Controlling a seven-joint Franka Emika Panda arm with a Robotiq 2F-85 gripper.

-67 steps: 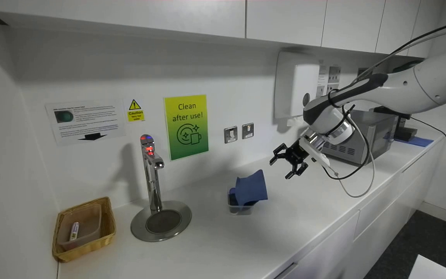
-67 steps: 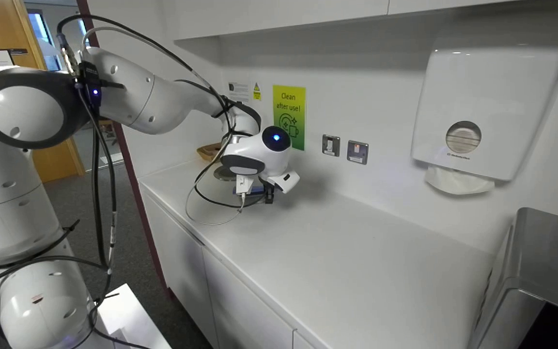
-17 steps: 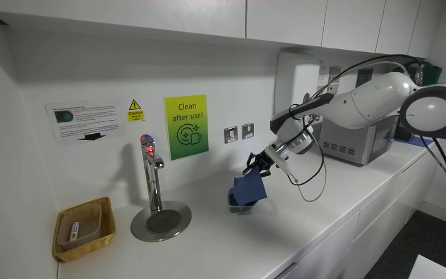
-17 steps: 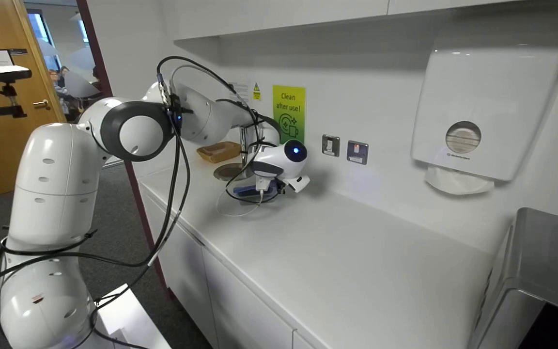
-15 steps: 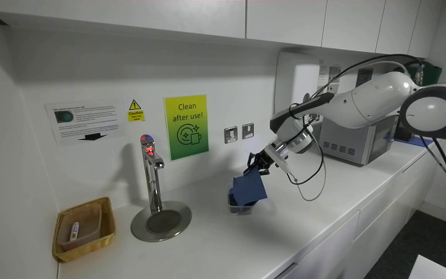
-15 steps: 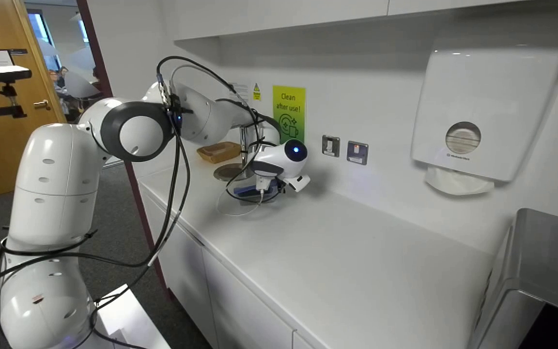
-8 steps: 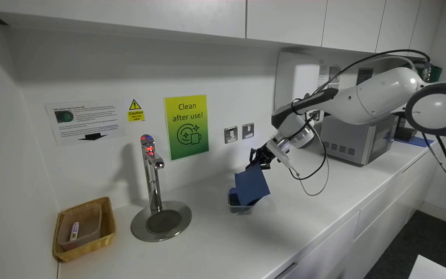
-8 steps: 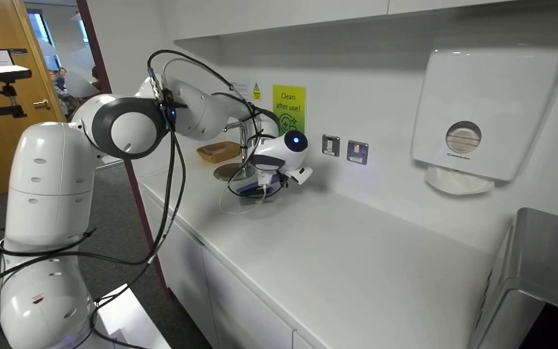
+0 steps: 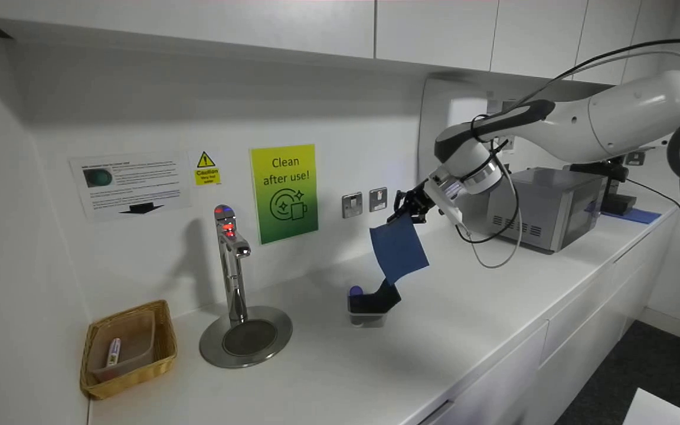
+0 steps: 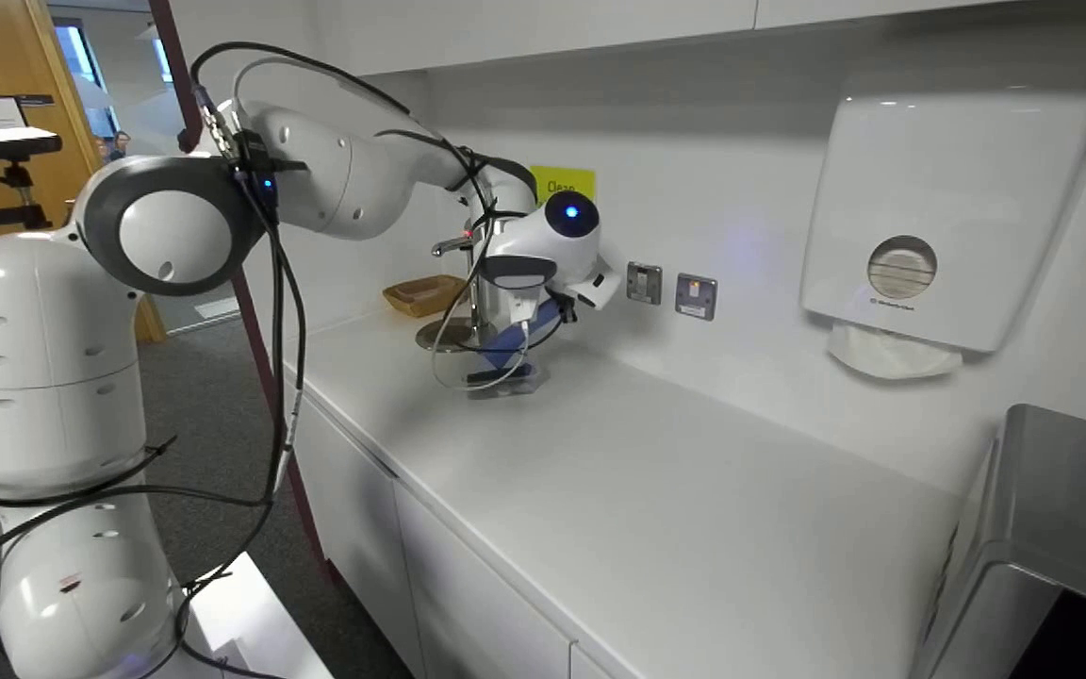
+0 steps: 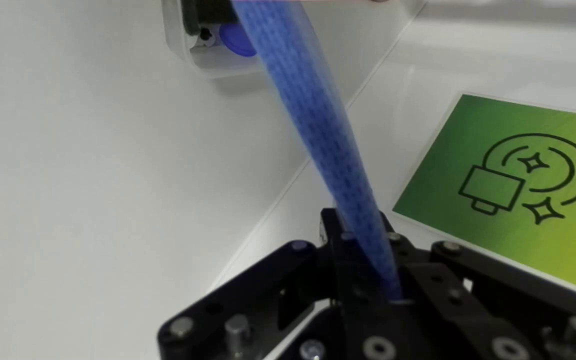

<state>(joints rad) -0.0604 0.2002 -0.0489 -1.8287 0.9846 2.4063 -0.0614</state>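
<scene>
White worktop (image 9: 322,378), set against a wall (image 9: 139,112). Blue cloth (image 9: 399,248) hangs above it, upper edge pinched in the gripper (image 11: 358,227), jaws closed to the fabric's thickness. Lower corner overlaps a dark item (image 9: 374,301) projecting from a clear tub (image 9: 368,321); contact unconfirmed. Chrome tap (image 9: 234,277) stands well apart.

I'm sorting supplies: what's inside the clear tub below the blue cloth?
The clear tub holds a dark item, a round violet object and something white with black marking. The dark item hides whatever lies beneath; in the wrist view the blue cloth blocks part.
</scene>
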